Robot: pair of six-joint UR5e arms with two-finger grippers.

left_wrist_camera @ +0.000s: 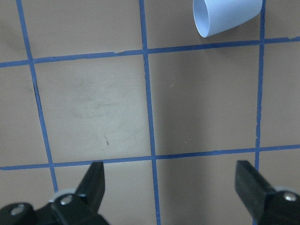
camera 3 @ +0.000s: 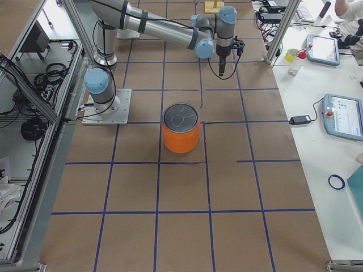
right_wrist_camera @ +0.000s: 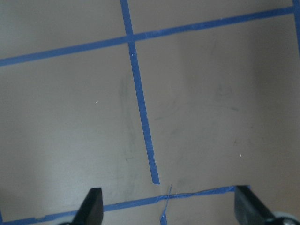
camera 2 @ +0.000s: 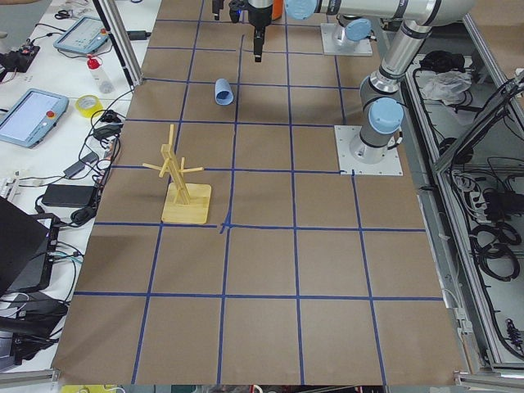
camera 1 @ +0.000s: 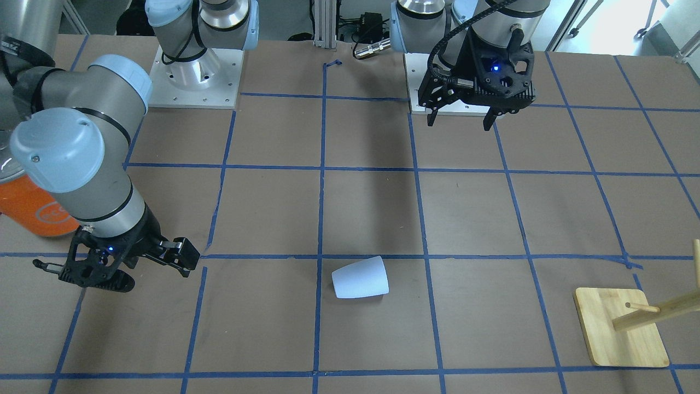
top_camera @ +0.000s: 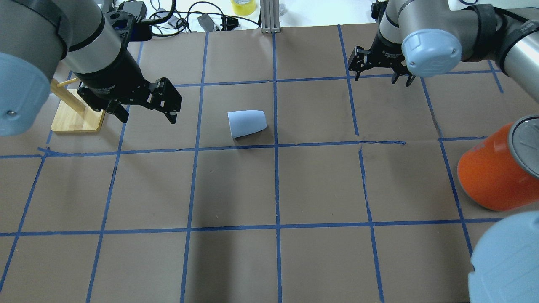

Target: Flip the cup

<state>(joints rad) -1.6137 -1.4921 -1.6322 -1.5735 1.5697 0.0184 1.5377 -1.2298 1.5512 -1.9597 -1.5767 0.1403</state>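
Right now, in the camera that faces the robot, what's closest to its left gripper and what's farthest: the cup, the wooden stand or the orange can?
1. The cup, lying on its side mid-table, nearest the left gripper.
2. The wooden stand, in the view's lower right corner.
3. The orange can, at the view's left edge.

One cup (top_camera: pixel 247 123), one orange can (top_camera: pixel 492 176), one wooden rack (camera 1: pixel 620 334), two pincers: left (top_camera: pixel 148 119), right (top_camera: pixel 381 80).
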